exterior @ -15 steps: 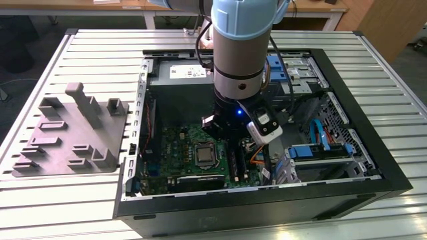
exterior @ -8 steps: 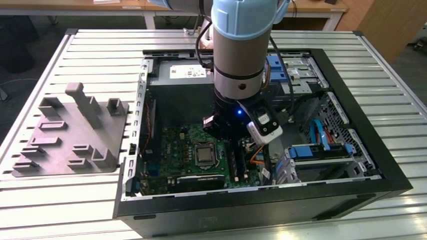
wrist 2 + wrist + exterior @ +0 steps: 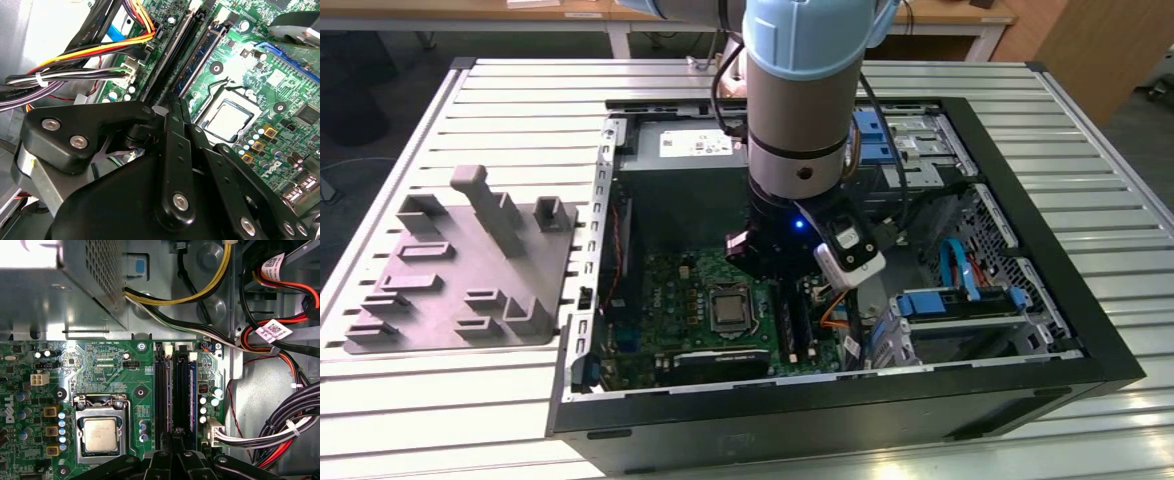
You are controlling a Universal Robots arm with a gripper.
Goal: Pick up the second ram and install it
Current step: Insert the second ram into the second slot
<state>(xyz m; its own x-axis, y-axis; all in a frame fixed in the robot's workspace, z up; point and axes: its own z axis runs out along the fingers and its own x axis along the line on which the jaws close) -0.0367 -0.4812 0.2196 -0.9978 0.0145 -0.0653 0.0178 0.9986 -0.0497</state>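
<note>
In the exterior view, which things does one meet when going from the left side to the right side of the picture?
Grey moulded plate with upright blocks → CPU socket on the green motherboard → the gripper low over the memory slots → blue-tabbed drive bracket.

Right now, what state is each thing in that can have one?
Computer case: side open, motherboard exposed.
CPU socket: latched over the processor.
Second ram: upright in its slot beside the other module.
End effector: directly over the ram slots.
Grey moulded plate: flat on the table.
</note>
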